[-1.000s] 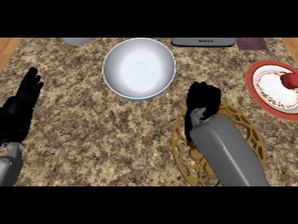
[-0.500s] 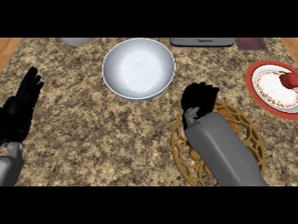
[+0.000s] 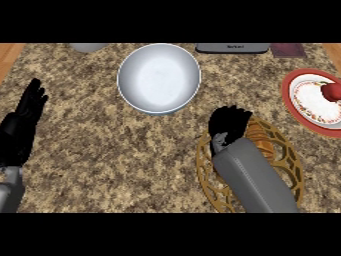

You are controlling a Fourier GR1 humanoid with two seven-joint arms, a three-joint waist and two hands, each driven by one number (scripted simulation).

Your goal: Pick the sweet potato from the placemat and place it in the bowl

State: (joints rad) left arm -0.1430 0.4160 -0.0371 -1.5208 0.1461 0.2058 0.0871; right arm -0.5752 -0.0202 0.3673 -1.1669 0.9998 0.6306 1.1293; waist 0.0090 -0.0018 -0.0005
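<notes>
A round woven gold placemat (image 3: 282,155) lies on the counter at the lower right. The sweet potato (image 3: 258,134) shows only as an orange-brown strip on it, mostly hidden by my right hand and forearm. My right hand (image 3: 228,126) hangs over the mat's upper left part, just left of that strip, fingers relaxed and pointing down, nothing seen held. The white bowl (image 3: 159,77) sits farther back and to the left, with nothing in it. My left hand (image 3: 16,131) rests open at the left edge, fingers up.
A red-rimmed plate (image 3: 309,112) with a red apple (image 3: 333,91) stands at the right, close to the placemat. At the back edge are a grey object (image 3: 89,47), a dark appliance (image 3: 232,48) and a dark red item (image 3: 287,50).
My right hand has shifted slightly left and drawn back toward me, lower over the placemat. The left hand has shifted slightly toward me and to the left.
</notes>
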